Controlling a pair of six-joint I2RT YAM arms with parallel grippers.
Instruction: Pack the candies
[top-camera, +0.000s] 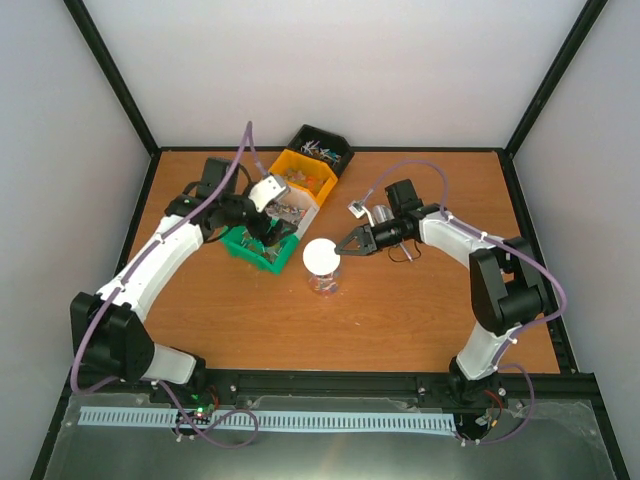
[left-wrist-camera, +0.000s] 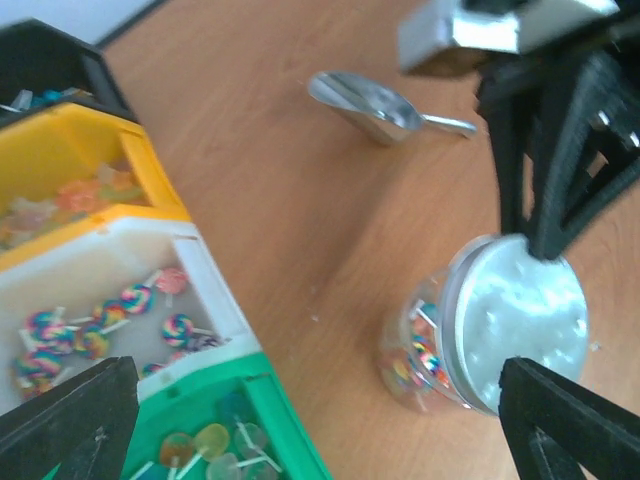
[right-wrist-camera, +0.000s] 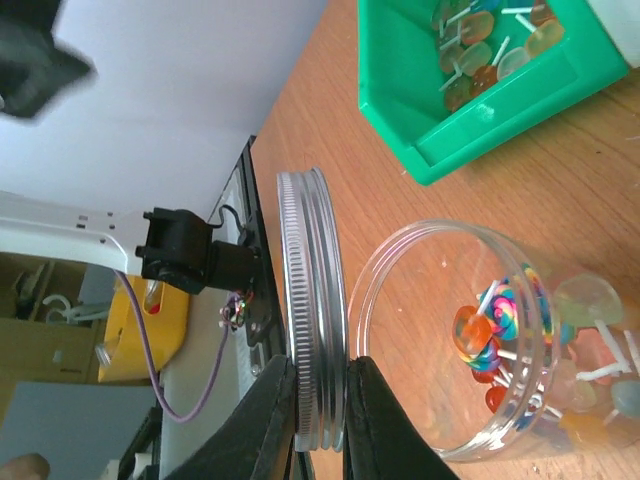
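Candies (left-wrist-camera: 135, 300): stick lollipops, split among white bin (left-wrist-camera: 215, 285), green bin (left-wrist-camera: 290, 420) and clear jar (left-wrist-camera: 400, 350). Far left, left gripper (left-wrist-camera: 315, 420): fingers spread wide, gripping nothing, above green bin's corner, fingertips in full view. Yellow bin (left-wrist-camera: 150, 160) contents blurred; black bin (left-wrist-camera: 55, 60) contents too small to name. Toward right, silver lid (right-wrist-camera: 312, 300) pinched by its rim in closed right gripper (right-wrist-camera: 318, 400), at jar's mouth, contact with glass rim unclear. Metal scoop (left-wrist-camera: 385, 105) on table (left-wrist-camera: 300, 200) beyond.

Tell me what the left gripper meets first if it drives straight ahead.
The left gripper would likely meet the bare table between the green bin and the jar, though depth is unclear.
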